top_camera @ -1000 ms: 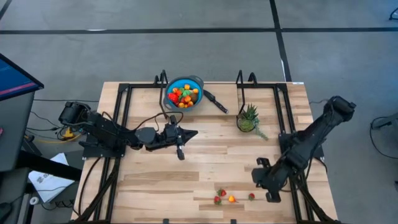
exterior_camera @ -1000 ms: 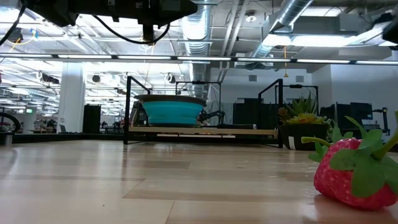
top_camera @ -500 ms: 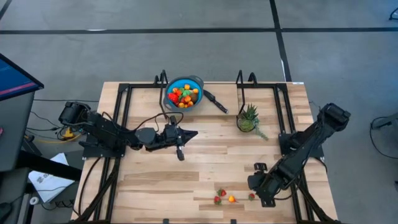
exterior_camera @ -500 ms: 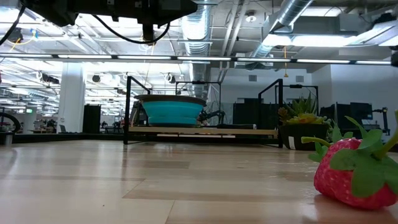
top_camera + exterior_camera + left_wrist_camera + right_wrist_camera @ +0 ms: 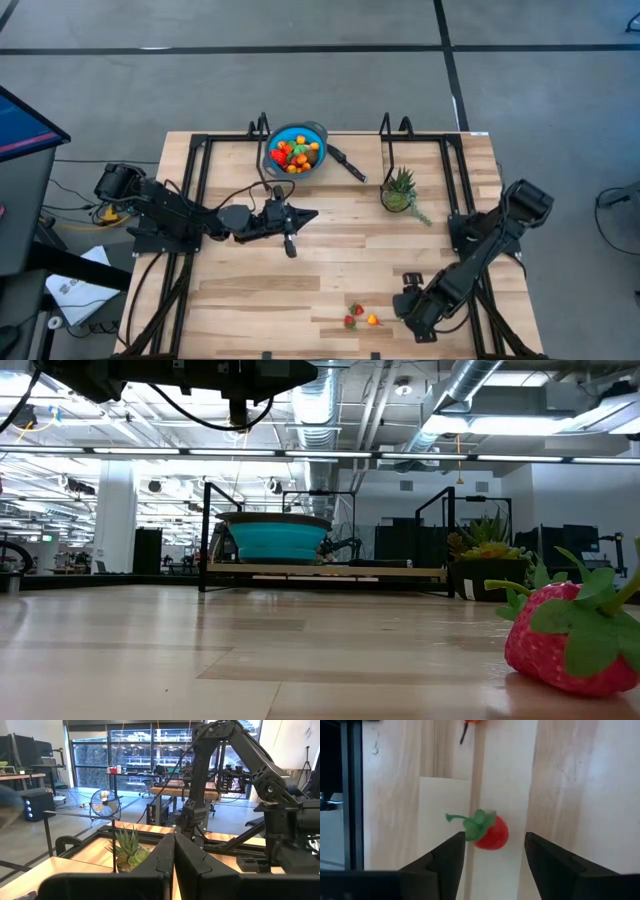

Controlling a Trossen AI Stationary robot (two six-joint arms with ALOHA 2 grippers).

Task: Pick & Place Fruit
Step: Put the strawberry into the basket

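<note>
The right gripper (image 5: pixel 492 865), fingers spread, hangs over a small red toy strawberry with a green leafy cap (image 5: pixel 488 831), which lies between the fingertips on the pale wooden table (image 5: pixel 330 260) near its front edge, beside more loose fruit (image 5: pixel 360 317). The step looks like the reach before a grasp: next, lower and close. The round blue bowl (image 5: pixel 296 148) of fruit sits well apart at the far side, with bare table between. The left gripper (image 5: pixel 290 240), pressed together, waits mid-table.

High view looks straight down; low view level, sharing the bowl (image 5: pixel 296 149).
</note>
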